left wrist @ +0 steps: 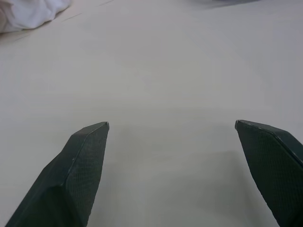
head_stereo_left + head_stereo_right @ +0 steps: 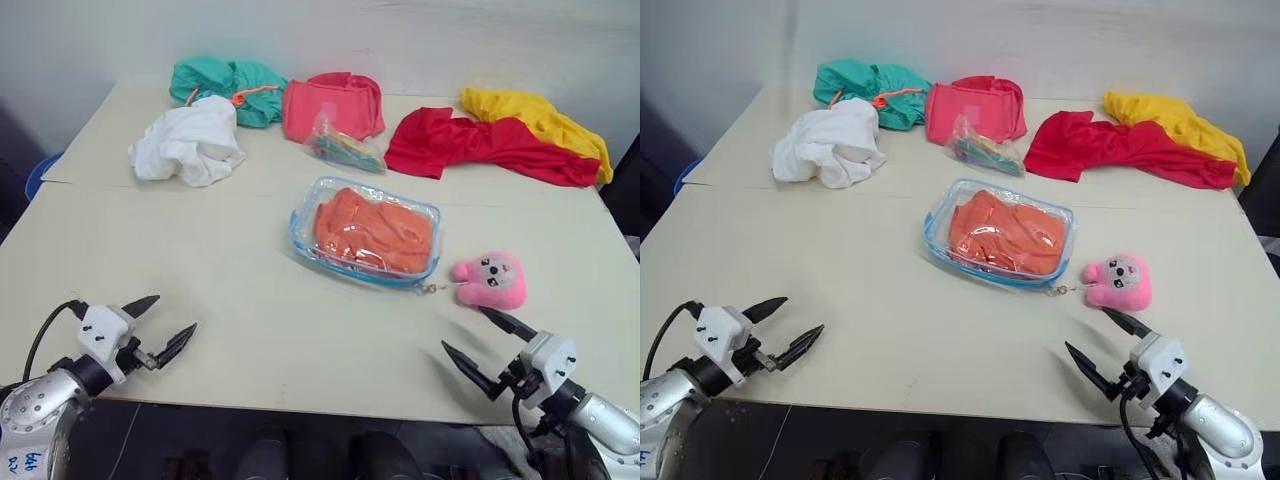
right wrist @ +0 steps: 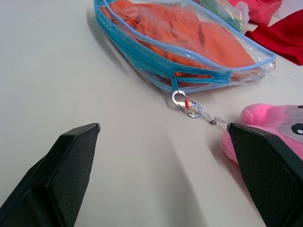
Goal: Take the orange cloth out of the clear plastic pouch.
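Note:
The clear plastic pouch (image 2: pixel 365 232) with light-blue zipper trim lies flat in the middle of the table, and the orange cloth (image 2: pixel 374 231) is folded inside it. A small metal clip (image 3: pixel 187 104) on a chain links the pouch's zipper to a pink plush toy (image 2: pixel 489 280). My left gripper (image 2: pixel 160 326) hovers open over the near left edge of the table, far from the pouch. My right gripper (image 2: pixel 478 334) stands open at the near right, just short of the plush toy, with nothing between its fingers.
Along the table's far side lie a white cloth (image 2: pixel 190 142), a teal garment (image 2: pixel 230 88), a coral-pink cloth (image 2: pixel 334 103), a small clear bag of colourful items (image 2: pixel 345 148), a red garment (image 2: pixel 480 145) and a yellow cloth (image 2: pixel 535 117).

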Action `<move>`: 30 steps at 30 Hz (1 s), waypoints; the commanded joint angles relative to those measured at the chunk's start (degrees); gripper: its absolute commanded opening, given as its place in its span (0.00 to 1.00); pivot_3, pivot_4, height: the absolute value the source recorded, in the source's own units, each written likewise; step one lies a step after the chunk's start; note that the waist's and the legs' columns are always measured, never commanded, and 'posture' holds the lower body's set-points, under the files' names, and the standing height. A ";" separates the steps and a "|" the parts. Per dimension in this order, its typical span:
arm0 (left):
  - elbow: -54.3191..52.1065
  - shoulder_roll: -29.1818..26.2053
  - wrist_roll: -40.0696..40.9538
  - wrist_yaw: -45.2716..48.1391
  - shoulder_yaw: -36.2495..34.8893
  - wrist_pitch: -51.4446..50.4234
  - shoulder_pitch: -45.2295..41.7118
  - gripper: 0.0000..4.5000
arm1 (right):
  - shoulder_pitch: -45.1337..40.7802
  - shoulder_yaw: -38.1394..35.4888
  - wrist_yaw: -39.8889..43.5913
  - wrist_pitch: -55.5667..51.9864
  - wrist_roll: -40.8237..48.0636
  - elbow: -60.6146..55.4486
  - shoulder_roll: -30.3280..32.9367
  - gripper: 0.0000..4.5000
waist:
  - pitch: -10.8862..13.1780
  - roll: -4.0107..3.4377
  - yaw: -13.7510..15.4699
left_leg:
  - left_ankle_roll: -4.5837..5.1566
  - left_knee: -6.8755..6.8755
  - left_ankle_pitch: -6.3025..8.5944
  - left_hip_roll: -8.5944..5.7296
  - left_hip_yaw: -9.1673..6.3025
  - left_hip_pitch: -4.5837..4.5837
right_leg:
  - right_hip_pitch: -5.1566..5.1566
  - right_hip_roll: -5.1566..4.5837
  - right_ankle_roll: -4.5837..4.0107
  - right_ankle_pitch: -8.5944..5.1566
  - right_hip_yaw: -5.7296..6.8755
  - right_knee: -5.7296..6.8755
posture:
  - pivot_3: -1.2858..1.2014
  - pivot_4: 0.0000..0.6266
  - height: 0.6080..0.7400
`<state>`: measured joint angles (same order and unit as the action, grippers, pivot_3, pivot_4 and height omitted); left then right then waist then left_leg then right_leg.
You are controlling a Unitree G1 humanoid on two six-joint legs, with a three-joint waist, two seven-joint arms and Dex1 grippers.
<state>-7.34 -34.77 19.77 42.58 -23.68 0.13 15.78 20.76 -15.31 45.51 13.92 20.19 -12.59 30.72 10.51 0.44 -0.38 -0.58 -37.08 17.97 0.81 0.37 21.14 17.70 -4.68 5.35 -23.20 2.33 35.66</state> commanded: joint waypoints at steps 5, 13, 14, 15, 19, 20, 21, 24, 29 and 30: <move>-1.56 -0.46 1.93 1.92 -1.01 0.44 1.36 1.00 | -0.25 0.52 0.51 2.84 -0.23 0.75 -0.64 1.00 | 0.00 0.00 0.09 | 0.00 -0.01 0.00 0.00 0.00 0.00 | 0.00 0.00 0.00 0.00 0.01 0.02 | 0.52 0.24 1.00; -2.60 -3.40 6.37 9.62 -1.88 -2.09 4.16 1.00 | -1.99 2.34 1.91 4.21 -0.28 1.52 -0.99 1.00 | 0.05 -0.12 0.05 | 0.01 -0.01 0.00 0.01 -0.01 -0.01 | -0.01 -0.01 -0.01 0.00 0.02 0.02 | 0.52 0.24 1.00; -2.23 -3.23 6.53 10.05 -2.00 -1.69 4.05 1.00 | -2.13 2.44 1.91 4.39 -0.43 1.65 -1.02 1.00 | 0.06 -0.13 0.06 | 0.00 -0.01 0.00 0.01 -0.01 -0.02 | -0.01 -0.01 -0.02 -0.01 0.02 0.03 | 0.52 0.24 1.00; -1.94 -3.17 6.72 10.79 -2.11 -1.07 3.99 1.00 | -2.22 2.51 1.87 4.52 -0.49 1.73 -1.01 1.00 | 0.06 -0.14 0.06 | 0.00 -0.01 0.00 0.01 -0.01 -0.02 | -0.01 -0.01 -0.03 -0.01 0.02 0.04 | 0.52 0.24 1.00; -1.21 -3.22 9.94 14.51 -3.01 -0.84 3.69 1.00 | -2.18 2.86 1.66 4.49 -0.42 1.82 -0.83 1.00 | 0.06 -0.14 0.07 | 0.01 -0.02 0.00 0.01 -0.01 -0.01 | -0.01 -0.01 -0.03 -0.01 0.03 0.03 | 0.52 0.24 1.00; -0.77 -3.50 9.75 15.28 -2.94 -0.29 3.58 1.00 | -2.16 2.94 1.63 4.48 -0.45 1.82 -0.79 1.00 | 0.06 -0.14 0.07 | 0.01 -0.02 0.00 0.01 -0.01 0.00 | -0.01 -0.01 -0.03 -0.01 0.03 0.03 | 0.52 0.24 1.00; -0.32 -3.79 9.87 16.32 -2.71 -0.16 3.37 1.00 | -2.20 3.08 1.68 4.55 -0.57 1.84 -0.71 1.00 | 0.06 -0.14 0.07 | 0.01 -0.02 0.00 0.01 -0.01 -0.01 | -0.01 -0.01 -0.03 -0.01 0.03 0.03 | 0.52 0.24 1.00; 0.68 -3.97 10.25 18.77 -2.17 0.94 2.32 1.00 | -2.37 3.22 1.52 4.98 -0.84 1.66 -0.82 1.00 | 0.06 -0.14 0.07 | 0.00 -0.03 0.00 0.01 -0.01 -0.01 | -0.02 0.00 -0.03 -0.01 0.04 0.06 | 0.52 0.24 1.00; 2.37 -3.86 8.90 19.89 -1.00 3.90 -1.39 1.00 | -6.01 5.54 -1.09 3.02 -2.48 -2.71 -1.49 1.00 | 0.06 -0.15 -0.03 | 0.01 -0.07 -0.01 0.01 -0.01 -0.03 | -0.02 0.00 -0.03 0.00 0.04 0.12 | 0.52 0.24 1.00; 1.88 -3.81 9.04 19.77 -0.64 3.72 -2.10 1.00 | -8.85 7.42 -1.74 0.47 -4.01 -4.19 -1.03 1.00 | 0.06 -0.16 -0.26 | 0.00 -0.08 -0.01 0.01 -0.01 -0.04 | -0.02 0.00 -0.03 0.00 0.03 0.15 | 0.52 0.24 1.00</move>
<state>-4.87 -38.26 28.72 62.16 -24.24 2.75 14.16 14.26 -9.59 44.86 16.19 17.47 -12.52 29.35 10.57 0.29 -0.64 -0.58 -37.15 17.95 0.82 0.37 21.07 17.68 -4.68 5.31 -23.20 2.36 35.85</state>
